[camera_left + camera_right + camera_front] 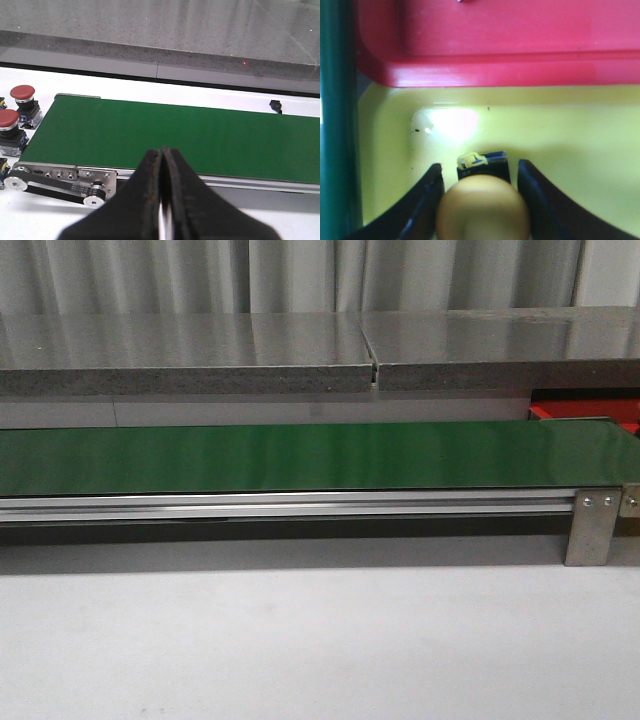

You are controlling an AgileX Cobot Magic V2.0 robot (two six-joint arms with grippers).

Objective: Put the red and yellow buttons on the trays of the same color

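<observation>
Front view shows only the long green belt and a red tray corner. Left wrist view: the left gripper is pressed together, empty, two red domed buttons beside the belt's end. Right wrist view: the right gripper pinches a yellow domed button over the shallow yellow plastic tray (red tray adjacent); lower gently, then release flat.

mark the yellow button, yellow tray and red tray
yellow button [482, 210]: right wrist view, domed cap.
yellow tray [580, 145]: right wrist view, bare floor.
red tray [520, 70]: right wrist view, near rim.
</observation>
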